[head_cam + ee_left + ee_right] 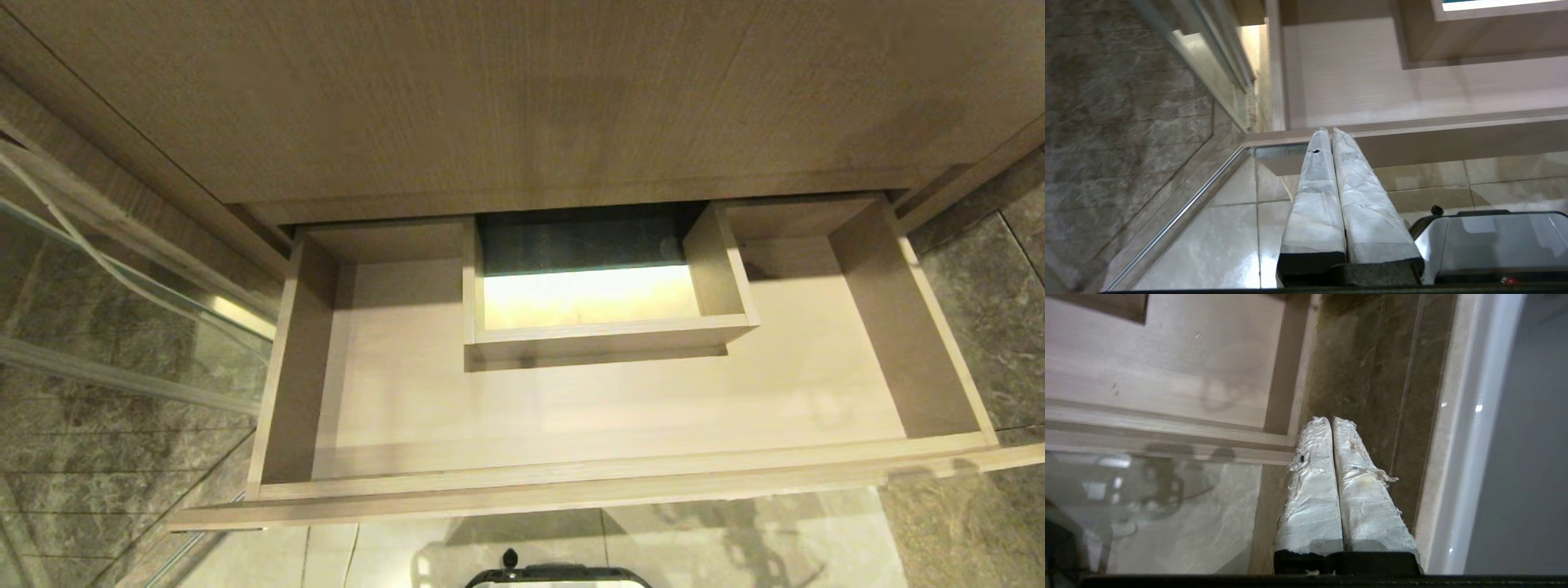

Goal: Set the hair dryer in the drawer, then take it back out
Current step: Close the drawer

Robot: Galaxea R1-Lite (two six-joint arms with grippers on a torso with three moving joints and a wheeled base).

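With the drawer (620,408) pulled fully out and bare so there is room to set something in, the hair dryer shows in none of the 3 views, and both the left gripper (1330,131) and right gripper (1330,419), fingers pressed together on nothing, hang just outside its front corners.

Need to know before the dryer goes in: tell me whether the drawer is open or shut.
Open. The drawer is pulled out from under the cabinet front, its bare floor and boxed cut-out showing; no dryer is in view.
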